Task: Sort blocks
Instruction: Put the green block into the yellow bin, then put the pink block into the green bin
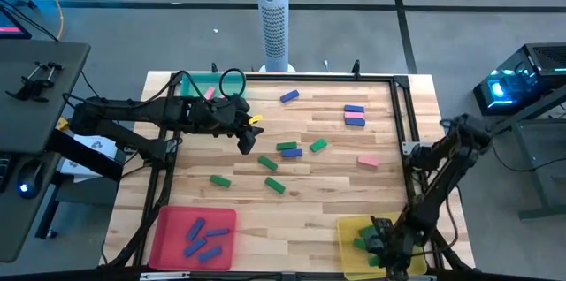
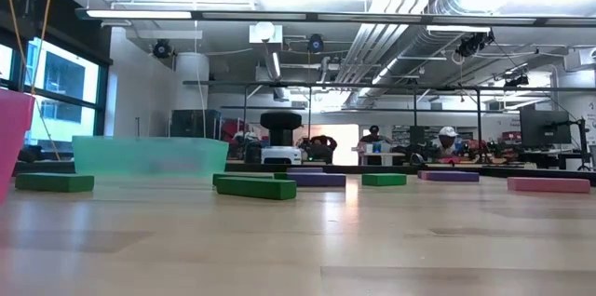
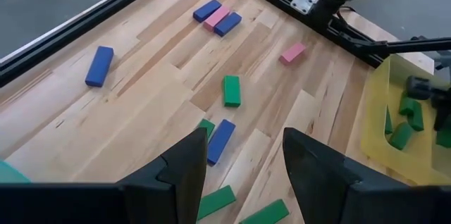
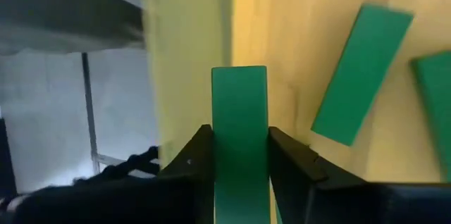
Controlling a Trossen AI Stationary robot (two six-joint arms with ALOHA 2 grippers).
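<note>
Now | wood table [image 1: 371,193] | right gripper [image 4: 239,155] grasping green block [image 4: 239,132] | left gripper [image 3: 243,157] released, prob. empty

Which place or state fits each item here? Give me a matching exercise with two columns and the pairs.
Items:
1. red tray
2. yellow tray
3. left gripper
4. right gripper

States:
A. shut on a green block
B. open above the table, holding nothing
C. holds blue blocks
D. holds green blocks

Pairs: 1-C, 2-D, 3-B, 4-A
</note>
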